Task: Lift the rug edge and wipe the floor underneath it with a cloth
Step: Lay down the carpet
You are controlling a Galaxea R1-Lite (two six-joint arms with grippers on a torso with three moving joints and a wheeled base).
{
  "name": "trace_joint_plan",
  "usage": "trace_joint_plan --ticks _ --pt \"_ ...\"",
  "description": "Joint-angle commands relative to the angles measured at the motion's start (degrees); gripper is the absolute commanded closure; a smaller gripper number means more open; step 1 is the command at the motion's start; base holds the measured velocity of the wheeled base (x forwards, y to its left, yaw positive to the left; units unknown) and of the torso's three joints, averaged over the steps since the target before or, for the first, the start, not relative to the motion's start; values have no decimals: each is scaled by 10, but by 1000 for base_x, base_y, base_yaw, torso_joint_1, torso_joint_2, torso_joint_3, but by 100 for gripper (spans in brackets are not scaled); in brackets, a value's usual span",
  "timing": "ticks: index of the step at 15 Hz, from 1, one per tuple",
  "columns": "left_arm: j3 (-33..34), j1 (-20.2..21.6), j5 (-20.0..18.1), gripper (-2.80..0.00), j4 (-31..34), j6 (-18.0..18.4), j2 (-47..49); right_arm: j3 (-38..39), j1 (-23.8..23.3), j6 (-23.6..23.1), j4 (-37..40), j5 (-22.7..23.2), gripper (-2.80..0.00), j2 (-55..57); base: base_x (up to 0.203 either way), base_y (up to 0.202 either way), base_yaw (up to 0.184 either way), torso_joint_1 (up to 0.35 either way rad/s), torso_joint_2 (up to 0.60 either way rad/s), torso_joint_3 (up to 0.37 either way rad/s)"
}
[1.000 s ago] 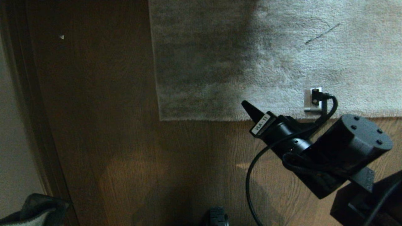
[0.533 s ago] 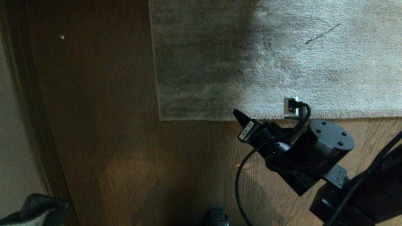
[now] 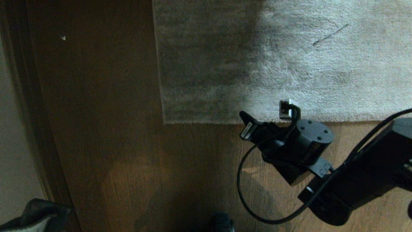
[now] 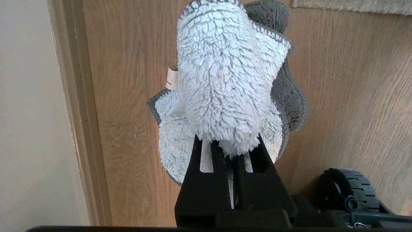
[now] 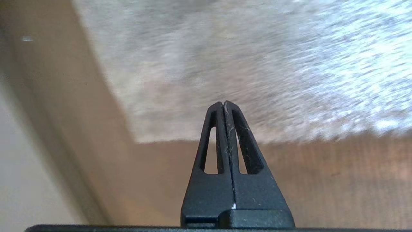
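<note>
Grey rug (image 3: 289,58) edge is being approached lower right by the right gripper (image 3: 242,114), fingers together; opening comes next. Left gripper (image 4: 230,145) is clamping the cloth (image 4: 225,80).

Right claw (image 3: 244,115) at rug (image 3: 289,61) edge

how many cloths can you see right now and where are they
1. The cloth is clamped in the shut left gripper, hanging above the floor beside the baseboard. More could lie outside the views.
</note>
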Motion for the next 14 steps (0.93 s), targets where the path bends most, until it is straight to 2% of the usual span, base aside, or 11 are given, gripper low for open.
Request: trace_joint_plan --ticks 1,14 --pt "0 0 0 0 0 0 0 -7 -14 -1 -28 -1 0 22 0 0 0 0 0 0" --pt "0 0 0 0 0 0 0 -109 -53 -8 -28 -4 0 116 0 0 0 0 0 0"
